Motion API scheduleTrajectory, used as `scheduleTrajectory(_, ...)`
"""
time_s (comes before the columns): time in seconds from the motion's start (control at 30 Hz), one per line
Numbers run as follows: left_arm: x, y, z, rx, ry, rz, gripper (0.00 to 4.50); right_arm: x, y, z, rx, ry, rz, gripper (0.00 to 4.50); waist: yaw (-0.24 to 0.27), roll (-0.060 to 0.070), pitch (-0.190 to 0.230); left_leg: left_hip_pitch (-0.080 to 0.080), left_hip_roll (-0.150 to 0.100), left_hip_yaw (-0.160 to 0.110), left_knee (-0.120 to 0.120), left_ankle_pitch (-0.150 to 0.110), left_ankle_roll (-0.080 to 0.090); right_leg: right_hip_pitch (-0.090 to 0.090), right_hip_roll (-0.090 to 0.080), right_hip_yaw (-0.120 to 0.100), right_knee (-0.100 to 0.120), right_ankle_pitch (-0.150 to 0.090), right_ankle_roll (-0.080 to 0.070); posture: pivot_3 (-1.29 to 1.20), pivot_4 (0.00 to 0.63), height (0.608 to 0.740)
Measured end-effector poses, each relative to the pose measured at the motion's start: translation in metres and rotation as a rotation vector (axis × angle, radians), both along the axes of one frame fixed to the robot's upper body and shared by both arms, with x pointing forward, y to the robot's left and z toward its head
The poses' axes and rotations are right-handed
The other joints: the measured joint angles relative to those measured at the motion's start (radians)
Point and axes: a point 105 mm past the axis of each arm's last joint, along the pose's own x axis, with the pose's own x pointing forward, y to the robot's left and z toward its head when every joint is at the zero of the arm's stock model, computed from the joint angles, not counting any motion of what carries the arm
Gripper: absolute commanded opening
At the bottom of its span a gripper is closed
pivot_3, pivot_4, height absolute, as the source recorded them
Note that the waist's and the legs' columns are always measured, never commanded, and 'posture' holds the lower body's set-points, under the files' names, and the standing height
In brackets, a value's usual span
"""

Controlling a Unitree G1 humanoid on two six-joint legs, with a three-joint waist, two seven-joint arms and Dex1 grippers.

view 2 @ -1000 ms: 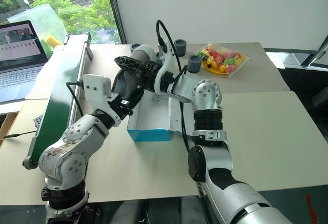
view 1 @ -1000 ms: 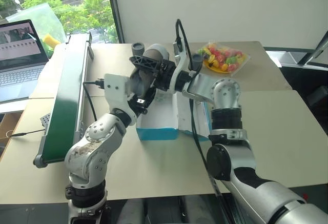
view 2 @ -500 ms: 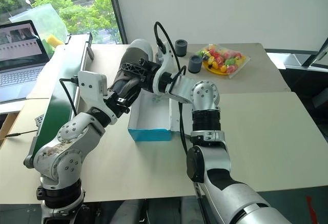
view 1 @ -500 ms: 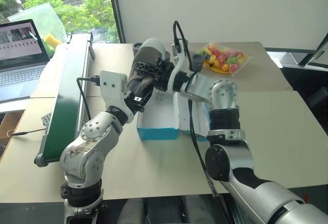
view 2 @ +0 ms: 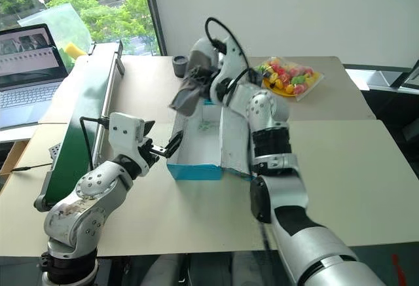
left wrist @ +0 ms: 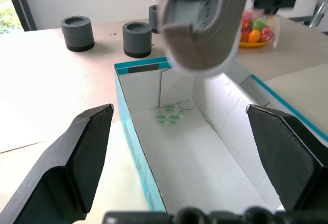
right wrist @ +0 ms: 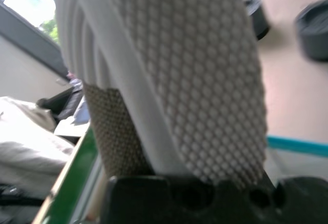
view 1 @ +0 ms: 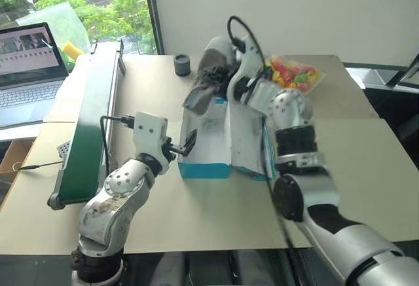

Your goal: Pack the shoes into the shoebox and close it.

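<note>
The left pincer (view 2: 162,149) hangs with its fingers spread apart and nothing between them, just beside the near left corner of the shoebox (view 2: 196,168). A second ago it was clamped on the shoe together with the other arm; it has since let go and dropped back and lower. The shoebox lies open on the table (view 2: 340,168), its white inside bare, its flap lid folded out to the right. Above the box's far end the right pincer (view 2: 204,76) is clamped on the shoe (view 2: 188,89), which hangs tilted in the air with one end drooping toward the box's far left edge. Earlier that pincer stood open at the shoe; now it carries the shoe alone and has swung it farther out over the table. To do this step well, the right arm should probably turn the shoe lengthwise with the box, sole down, lower it clear of the left wall, and release only once it rests on the floor of the box.
</note>
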Motion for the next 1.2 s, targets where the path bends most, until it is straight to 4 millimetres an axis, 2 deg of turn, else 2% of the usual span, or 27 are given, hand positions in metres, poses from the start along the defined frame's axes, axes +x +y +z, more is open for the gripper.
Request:
scheduleTrajectory(0.1,-0.007,-0.007,0.001,0.015,-0.016,-0.061,4.47,0.001,-0.006,-0.004,-0.101,0.089,0.012,0.63,-0.009,0.000,0.000,0.001,0.001,0.001,-0.001,0.000,0.000,0.000,0.000,0.001,0.000,0.000,0.000,0.00,0.150,0.740)
scheduleTrajectory(0.23,-0.030,-0.008,0.004,0.082,-0.034,-0.226,4.47,-0.008,-0.007,-0.014,-0.186,0.233,0.079,0.63,-0.012,0.000,0.000,0.000,0.001,0.002,-0.002,0.000,0.000,-0.001,0.001,0.002,0.000,0.000,-0.001,0.00,0.150,0.740)
scheduleTrajectory(0.3,-0.041,0.003,0.002,0.140,-0.015,-0.298,4.47,-0.014,-0.002,-0.018,-0.217,0.303,0.122,0.63,-0.015,0.001,0.000,0.001,0.002,0.002,-0.002,0.000,0.000,-0.001,0.001,0.002,0.000,0.000,-0.001,0.00,0.150,0.740)
scheduleTrajectory(0.33,-0.046,0.015,0.002,0.185,0.007,-0.320,4.47,-0.019,-0.001,-0.021,-0.237,0.347,0.143,0.63,-0.013,0.001,0.001,0.002,0.001,0.002,-0.002,0.000,0.000,-0.001,0.001,0.001,-0.001,0.000,-0.002,0.00,0.150,0.740)
scheduleTrajectory(0.4,-0.052,0.029,0.010,0.238,0.019,-0.374,4.47,-0.023,0.004,-0.030,-0.262,0.398,0.166,0.63,-0.010,0.001,0.001,0.002,0.001,0.001,-0.001,0.000,0.000,0.000,0.001,0.000,-0.003,-0.001,-0.002,0.00,0.150,0.740)
scheduleTrajectory(0.5,-0.060,0.036,0.023,0.304,0.019,-0.453,4.47,-0.030,0.015,-0.048,-0.297,0.476,0.201,0.63,-0.008,0.002,0.001,0.004,0.001,0.002,-0.001,0.000,0.000,0.003,0.001,0.000,-0.004,-0.001,-0.001,0.00,0.150,0.740)
scheduleTrajectory(0.6,-0.061,0.040,0.021,0.323,0.053,-0.490,4.47,-0.032,0.020,-0.058,-0.315,0.510,0.203,0.63,-0.006,0.003,0.001,0.005,0.001,0.001,-0.001,0.000,0.000,0.003,0.001,0.000,-0.003,-0.001,-0.001,0.00,0.150,0.740)
scheduleTrajectory(0.67,-0.062,0.041,0.021,0.335,0.068,-0.514,4.47,-0.025,0.021,-0.070,-0.351,0.494,0.155,0.63,-0.009,0.003,0.001,0.005,0.001,0.001,-0.002,0.000,0.000,0.003,0.001,0.000,-0.002,-0.001,-0.001,0.00,0.150,0.740)
scheduleTrajectory(0.87,-0.061,0.037,0.020,0.335,0.067,-0.528,4.47,-0.021,0.010,-0.126,-0.446,0.577,0.087,0.63,-0.011,0.003,0.001,0.005,0.001,0.001,-0.002,0.000,0.000,0.003,0.001,0.001,-0.001,-0.001,-0.001,0.00,0.150,0.740)
scheduleTrajectory(1.1,-0.060,0.034,0.019,0.334,0.071,-0.535,4.47,-0.019,0.012,-0.132,-0.480,0.559,0.077,0.63,-0.028,0.002,0.001,0.013,0.001,0.001,-0.002,0.000,0.000,0.009,0.001,0.001,-0.003,-0.001,-0.001,0.00,0.150,0.740)
scheduleTrajectory(1.13,-0.060,0.034,0.020,0.335,0.066,-0.534,4.50,-0.019,0.011,-0.134,-0.484,0.560,0.074,1.44,-0.030,0.002,0.001,0.016,0.001,0.001,-0.003,0.000,0.000,0.013,0.002,0.001,-0.004,-0.001,-0.001,0.00,0.150,0.740)
scheduleTrajectory(1.2,-0.059,0.034,0.020,0.335,0.063,-0.530,4.50,-0.020,0.012,-0.137,-0.481,0.573,0.078,2.05,-0.032,0.002,0.001,0.018,0.001,0.001,-0.003,0.000,0.000,0.015,0.002,0.001,-0.005,-0.001,-0.001,0.00,0.150,0.740)
